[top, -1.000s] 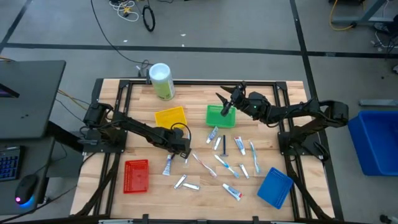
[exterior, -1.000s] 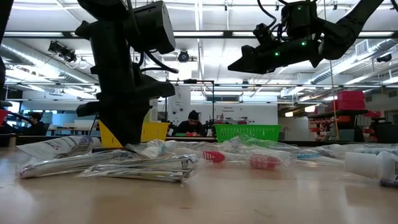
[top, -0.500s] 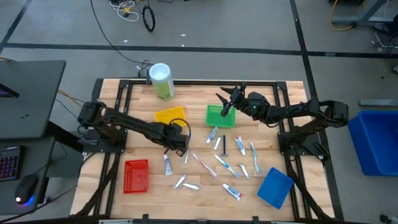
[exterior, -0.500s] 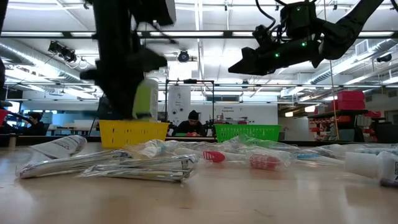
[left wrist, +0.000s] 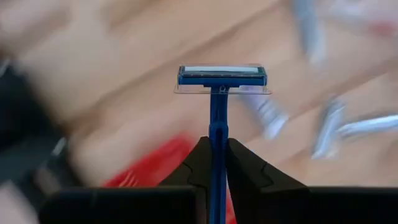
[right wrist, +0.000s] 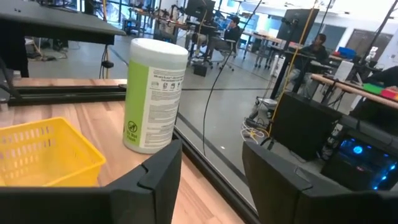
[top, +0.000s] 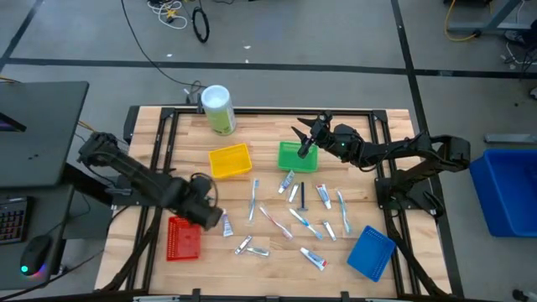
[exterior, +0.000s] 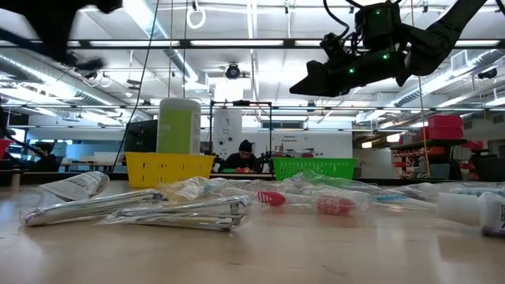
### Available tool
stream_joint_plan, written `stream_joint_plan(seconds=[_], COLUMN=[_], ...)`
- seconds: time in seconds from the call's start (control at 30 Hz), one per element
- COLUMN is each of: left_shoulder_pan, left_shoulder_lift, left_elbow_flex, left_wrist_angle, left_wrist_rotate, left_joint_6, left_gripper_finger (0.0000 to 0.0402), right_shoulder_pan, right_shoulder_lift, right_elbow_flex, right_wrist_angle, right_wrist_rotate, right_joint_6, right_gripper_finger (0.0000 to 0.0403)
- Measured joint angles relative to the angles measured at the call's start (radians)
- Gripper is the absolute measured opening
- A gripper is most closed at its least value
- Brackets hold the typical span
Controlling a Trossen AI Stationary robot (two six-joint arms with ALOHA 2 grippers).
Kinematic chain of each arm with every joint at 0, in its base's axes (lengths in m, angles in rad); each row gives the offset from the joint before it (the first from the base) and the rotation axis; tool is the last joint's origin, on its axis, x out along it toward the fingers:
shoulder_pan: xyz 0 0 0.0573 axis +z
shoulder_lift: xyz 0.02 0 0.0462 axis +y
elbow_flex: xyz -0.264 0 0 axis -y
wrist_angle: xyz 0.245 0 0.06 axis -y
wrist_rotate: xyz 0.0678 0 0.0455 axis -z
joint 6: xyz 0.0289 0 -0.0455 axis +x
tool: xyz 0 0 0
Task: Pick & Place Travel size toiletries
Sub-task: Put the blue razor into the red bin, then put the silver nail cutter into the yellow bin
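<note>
With razor [left wrist: 217, 99] clamped upright between left gripper [top: 210, 215] fingers, red basket [top: 184, 236] lies just beside; right gripper [top: 304, 137] fingers open, empty.

The middle of the surface [top: 268, 138] is crowded: the toiletries [top: 294, 216] lie scattered between the red basket [top: 184, 237] and the blue basket [top: 371, 253], with only narrow gaps of bare wood among them. The yellow basket [top: 230, 160] and the green basket [top: 298, 156] stand side by side behind them, a gap between the two. The right claw [top: 304, 139] hangs over the green basket. The green canister [top: 217, 110] blocks the far left corner. Bare wood shows along the far edge to the right of the canister
</note>
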Motion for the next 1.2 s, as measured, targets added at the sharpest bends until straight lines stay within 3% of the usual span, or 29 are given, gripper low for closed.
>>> stream_joint_plan(seconds=[0.2, 0.5, 0.8, 1.2], left_shoulder_pan=[-0.148, -0.314, -0.332, -0.332], left_shoulder_lift=[0.001, 0.006, 0.006, 0.006], left_elbow_flex=[-0.100, -0.277, -0.423, -0.439], left_wrist_angle=[0.120, 0.273, 0.501, 0.508], left_wrist_rotate=[0.070, 0.064, 0.084, 0.126], left_joint_6=[-0.149, -0.457, -0.468, -0.429], left_gripper_finger=[0.0040, 0.0041, 0.0045, 0.0125], right_shoulder_pan=[0.000, 0.000, 0.000, 0.000], right_shoulder_lift=[0.000, 0.000, 0.000, 0.000], right_elbow_flex=[0.000, 0.000, 0.000, 0.000], right_wrist_angle=[0.000, 0.000, 0.000, -0.020], right_wrist_rotate=[0.000, 0.000, 0.000, -0.003], right_joint_6=[0.004, 0.004, 0.004, 0.004], right_gripper_finger=[0.0181, 0.0165, 0.0160, 0.0181])
